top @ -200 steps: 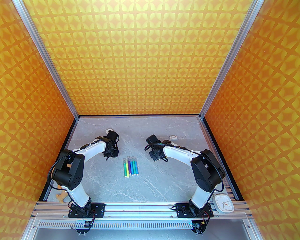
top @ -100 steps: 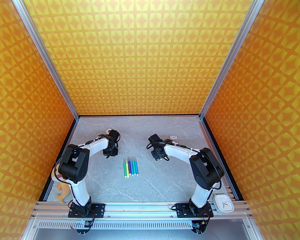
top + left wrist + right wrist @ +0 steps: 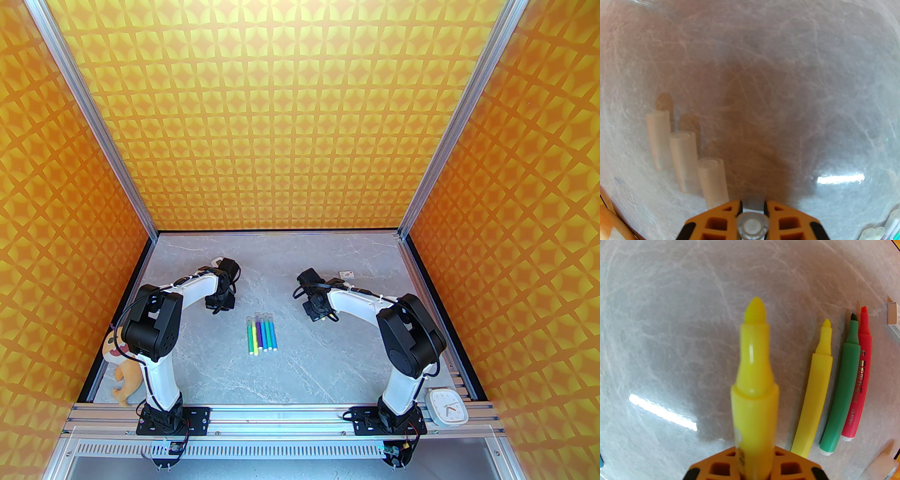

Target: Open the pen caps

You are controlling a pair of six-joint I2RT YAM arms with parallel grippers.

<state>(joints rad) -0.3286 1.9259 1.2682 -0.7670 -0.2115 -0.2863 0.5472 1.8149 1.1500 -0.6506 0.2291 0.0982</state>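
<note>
Caps: one translucent pen cap (image 3: 752,226) is seen end-on, pinched between the orange fingers (image 3: 712,222) of the left gripper (image 3: 752,211). Three loose caps (image 3: 684,161) are laid side by side on the grey marbled table (image 3: 787,93) just left of that gripper. They are stepped along a diagonal and lie very close together; contact cannot be told.

Pens: a yellow pen (image 3: 753,380), tip bare, is clamped at the barrel by the right gripper (image 3: 754,458) and pointed away from the wrist, above the table. Three uncapped pens (image 3: 842,401) (yellow, green, pink-red) are laid close together on the table to its right, tips away from the camera.

From above, a row of six capped pens (image 3: 261,333) is noted mid-table, between the two grippers, caps toward the far side.

Surroundings: an orange plush toy (image 3: 123,370) is noted at the near-left corner, a white clock (image 3: 447,407) at the near-right, and a small card (image 3: 347,273) beyond the right arm.
</note>
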